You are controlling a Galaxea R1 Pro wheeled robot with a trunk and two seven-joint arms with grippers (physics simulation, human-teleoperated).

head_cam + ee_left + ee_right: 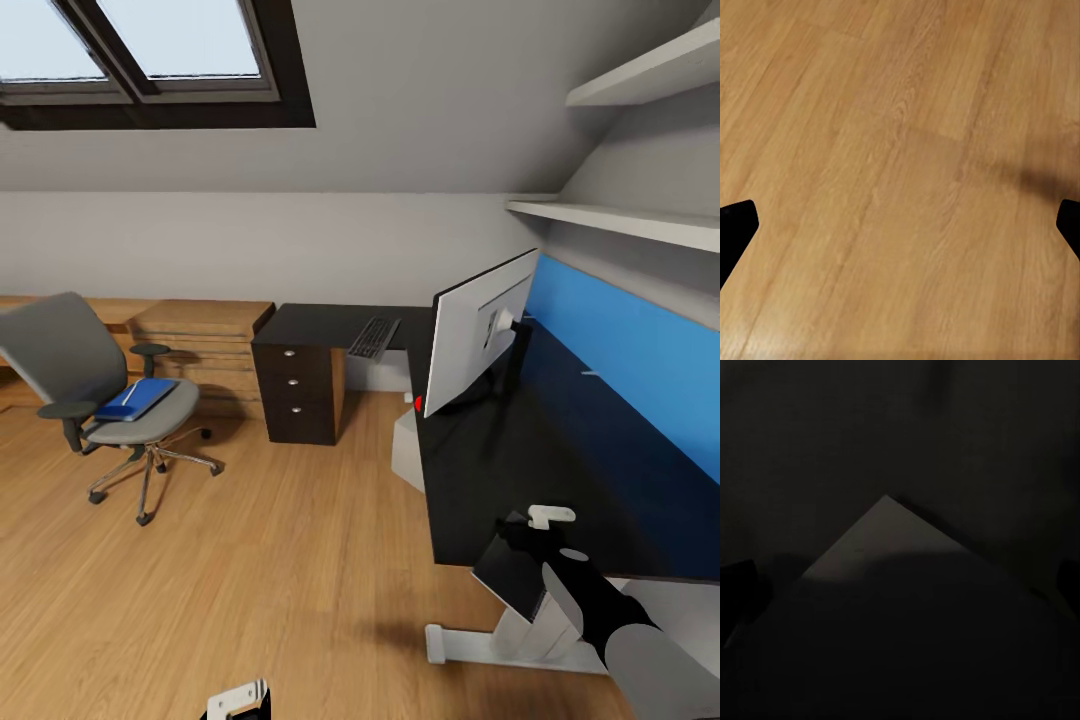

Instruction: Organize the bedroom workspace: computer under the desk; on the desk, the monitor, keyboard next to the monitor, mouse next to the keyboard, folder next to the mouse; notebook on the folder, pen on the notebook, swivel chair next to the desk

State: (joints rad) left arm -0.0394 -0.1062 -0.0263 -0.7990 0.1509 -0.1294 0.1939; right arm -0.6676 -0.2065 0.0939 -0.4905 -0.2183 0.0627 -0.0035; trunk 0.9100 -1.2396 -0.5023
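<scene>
The grey swivel chair [75, 385] stands on the floor to the left, apart from the black desk [480, 470]. The blue folder [137, 398] lies on its seat with the thin white pen [132, 391] on top. On the desk stand the monitor [478, 335] and the keyboard [373, 337]. The grey computer [405, 452] sits under it. The mouse is too small to make out. The dark grey notebook [508, 578] [900, 600] rests at the desk's front edge, under my right gripper [522, 540] [900, 577], whose faint fingertips stand wide apart. My left gripper [238, 700] [900, 225] hangs open over bare floor.
A black drawer unit [297, 385] holds up the desk's far leg, with low wooden shelving [200, 335] beside it. A blue panel [630, 350] backs the desk, and white shelves [620, 220] hang above. Wood floor [280, 560] lies open between chair and desk.
</scene>
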